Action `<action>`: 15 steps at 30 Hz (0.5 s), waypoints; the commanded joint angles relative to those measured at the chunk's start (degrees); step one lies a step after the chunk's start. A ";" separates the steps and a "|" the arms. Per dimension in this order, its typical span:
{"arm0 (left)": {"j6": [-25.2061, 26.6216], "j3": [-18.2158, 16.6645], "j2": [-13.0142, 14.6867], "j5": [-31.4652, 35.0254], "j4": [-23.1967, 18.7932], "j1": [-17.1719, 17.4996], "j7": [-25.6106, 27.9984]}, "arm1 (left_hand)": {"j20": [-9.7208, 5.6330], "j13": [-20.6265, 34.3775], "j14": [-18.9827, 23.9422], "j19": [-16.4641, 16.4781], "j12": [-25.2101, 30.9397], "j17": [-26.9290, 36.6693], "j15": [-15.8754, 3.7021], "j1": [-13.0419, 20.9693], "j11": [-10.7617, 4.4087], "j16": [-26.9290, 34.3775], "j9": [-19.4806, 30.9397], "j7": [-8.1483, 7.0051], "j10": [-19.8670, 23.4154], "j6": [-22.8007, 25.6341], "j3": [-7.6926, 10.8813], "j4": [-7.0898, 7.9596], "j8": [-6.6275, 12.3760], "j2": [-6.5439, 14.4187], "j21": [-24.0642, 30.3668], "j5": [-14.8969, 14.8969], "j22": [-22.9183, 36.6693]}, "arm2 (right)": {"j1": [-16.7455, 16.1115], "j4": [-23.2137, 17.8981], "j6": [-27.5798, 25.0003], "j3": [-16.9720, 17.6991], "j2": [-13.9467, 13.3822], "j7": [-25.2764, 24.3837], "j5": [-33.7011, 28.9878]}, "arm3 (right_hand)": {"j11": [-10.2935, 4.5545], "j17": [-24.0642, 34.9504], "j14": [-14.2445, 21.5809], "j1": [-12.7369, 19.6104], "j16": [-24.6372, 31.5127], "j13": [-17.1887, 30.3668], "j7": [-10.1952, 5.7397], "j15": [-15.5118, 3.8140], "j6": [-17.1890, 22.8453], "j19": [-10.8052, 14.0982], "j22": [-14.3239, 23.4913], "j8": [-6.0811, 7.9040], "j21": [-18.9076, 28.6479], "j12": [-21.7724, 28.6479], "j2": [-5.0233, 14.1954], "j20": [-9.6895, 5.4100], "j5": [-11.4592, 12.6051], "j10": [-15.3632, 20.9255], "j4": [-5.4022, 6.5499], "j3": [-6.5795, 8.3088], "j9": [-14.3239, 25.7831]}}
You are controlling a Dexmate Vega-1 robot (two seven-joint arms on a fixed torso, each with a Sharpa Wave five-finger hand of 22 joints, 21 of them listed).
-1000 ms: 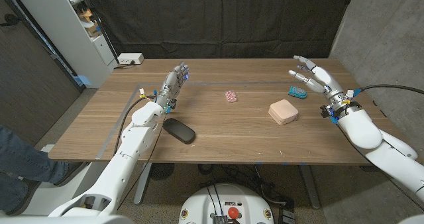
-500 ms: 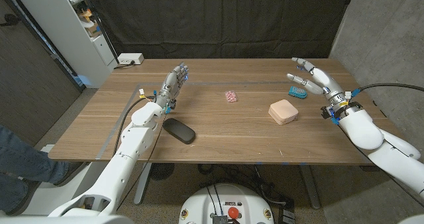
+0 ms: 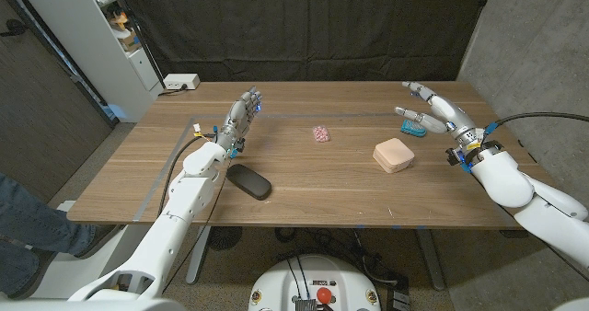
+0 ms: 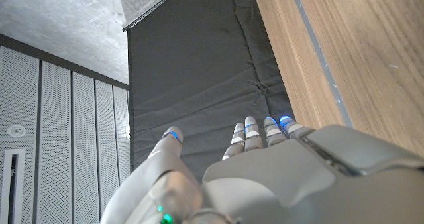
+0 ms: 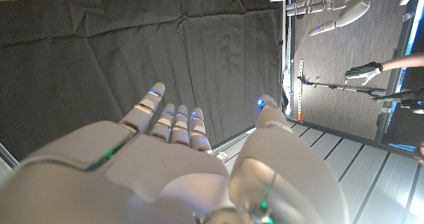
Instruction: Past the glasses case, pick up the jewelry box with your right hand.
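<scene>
On the right half of the counter (image 3: pixel 304 187) sits the jewelry box (image 3: pixel 393 155), a squarish pale pink box, lid down, nothing touching it. Right hand (image 3: pixel 440 115) is up at the far right, above the counter, fingers (image 3: pixel 412 88) spread wide and reaching toward the middle, holding nothing. Just under those fingers lies a small teal object (image 3: pixel 411 126) near the far edge; whether the hand touches it, I cannot tell. The box is nearer the robot than that hand and a little toward the middle, apart from it.

Over to the left: the glasses case (image 3: pixel 249 181), dark and oval, lies near the front edge, just beside the left forearm. Left hand (image 3: pixel 240 120) stands beyond it, fingers straight and close together, pointing toward the far edge, gripping nothing. A small pink-and-white item (image 3: pixel 320 133) rests mid-counter, between the 2 hands and well apart from the box.

From the left wrist, the left hand (image 4: pixel 265 174) shows its palm, fingers (image 4: pixel 252 128) extended against a black curtain (image 4: pixel 199 71), counter edge running alongside. From the right wrist, the right hand (image 5: pixel 179 171) likewise has its fingers (image 5: pixel 173 118) extended and thumb set apart, nothing in the palm's reach. A white power strip (image 3: pixel 180 82) sits at the counter's far left corner.
</scene>
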 commanded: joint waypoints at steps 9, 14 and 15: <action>-0.69 0.10 -0.20 -0.03 1.61 -1.19 -0.87 | 0.23 0.08 -0.03 -0.11 0.18 0.11 0.63 0.03 0.70 0.34 0.12 0.24 -0.23 0.39 0.06 -0.40 0.44 0.53 0.19 0.03 0.26 | -0.97 -2.72 -3.08 0.44 -2.39 1.20 -3.42 | -0.04 -0.01 -0.90 1.34 -0.11 0.09 -0.17 0.17 -0.49 -0.62 0.20 0.13 -0.43 -0.12 -0.69 0.43 0.87 -1.12 -0.83 -0.04 0.06; -0.79 -0.04 -0.24 -0.13 1.93 -1.36 -1.08 | 0.20 0.08 -0.05 -0.11 0.17 0.12 0.82 0.02 0.94 0.33 0.12 0.36 -0.25 0.44 0.04 -0.43 0.45 0.56 0.20 0.03 0.26 | -1.43 -3.65 -4.39 0.70 -2.89 1.81 -3.84 | 0.02 -0.04 -1.02 1.55 -0.10 0.09 -0.08 0.44 -0.66 -0.73 0.20 0.11 -0.40 -0.17 -1.07 0.66 1.02 -1.45 -0.99 -0.11 0.06; -0.82 -0.05 -0.24 -0.12 1.99 -1.39 -1.13 | 0.20 0.08 -0.05 -0.10 0.17 0.12 0.82 0.02 0.90 0.33 0.13 0.39 -0.25 0.45 0.03 -0.44 0.44 0.57 0.20 0.03 0.26 | -1.55 -3.89 -4.74 0.77 -3.03 1.95 -4.00 | -0.01 -0.05 -0.93 1.62 -0.04 0.09 0.12 0.61 -0.70 -0.76 0.20 0.12 -0.38 -0.16 -1.22 0.82 1.08 -1.51 -1.03 -0.15 0.06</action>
